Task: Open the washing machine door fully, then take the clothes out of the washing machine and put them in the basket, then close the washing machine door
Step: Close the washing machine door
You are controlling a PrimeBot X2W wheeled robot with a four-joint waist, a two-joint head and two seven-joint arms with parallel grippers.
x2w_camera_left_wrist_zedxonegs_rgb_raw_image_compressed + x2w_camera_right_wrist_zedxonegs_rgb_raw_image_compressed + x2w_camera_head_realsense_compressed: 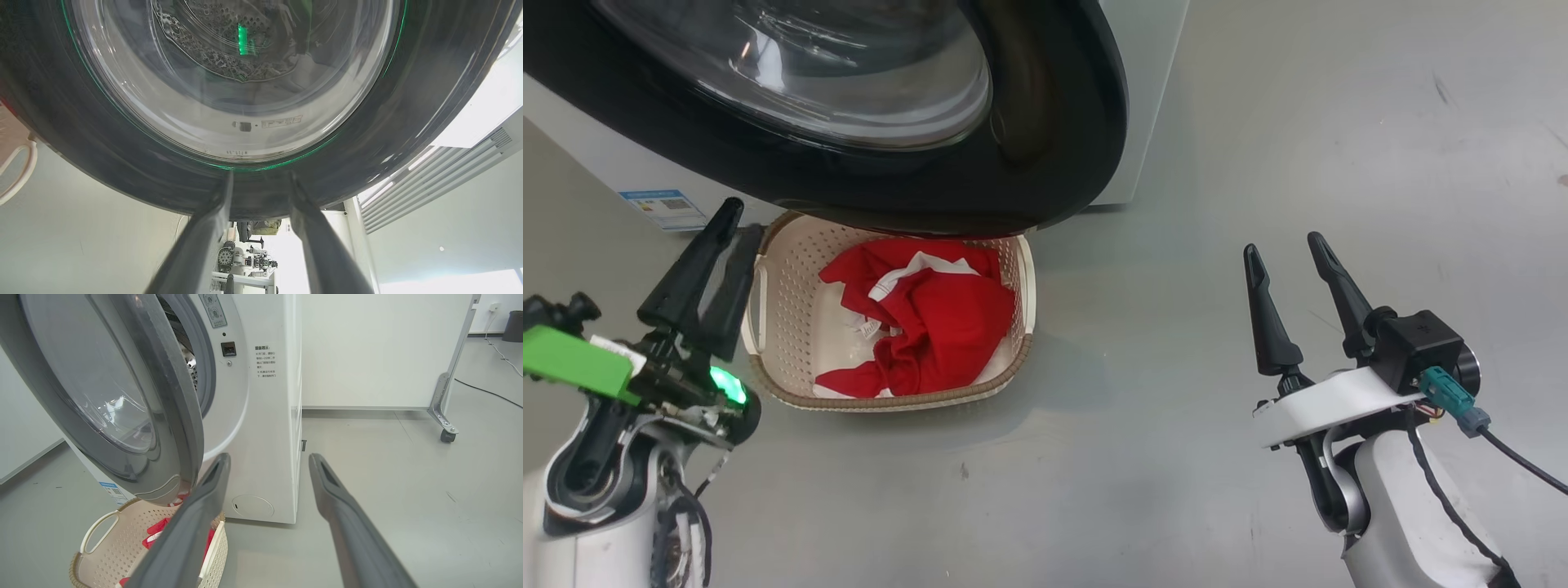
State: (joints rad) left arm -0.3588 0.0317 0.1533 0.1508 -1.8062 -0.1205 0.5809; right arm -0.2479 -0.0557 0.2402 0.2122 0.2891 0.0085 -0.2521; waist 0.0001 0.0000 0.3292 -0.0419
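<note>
We are holding both sets of jaws open and empty.
The bright red fabric clothes [939,318] are lying in the small cream perforated basket [890,402], under the round black-rimmed glass door [1062,122] standing ajar; our left jaws are hanging just left of the basket, our right jaws well to the right.

basket [890,402]: far rim behind door [1054,147] | door: top cut off

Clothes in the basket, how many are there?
1. The red clothes lie crumpled in the basket, just below the washing machine door. Something smaller could be hidden underneath them.
</note>
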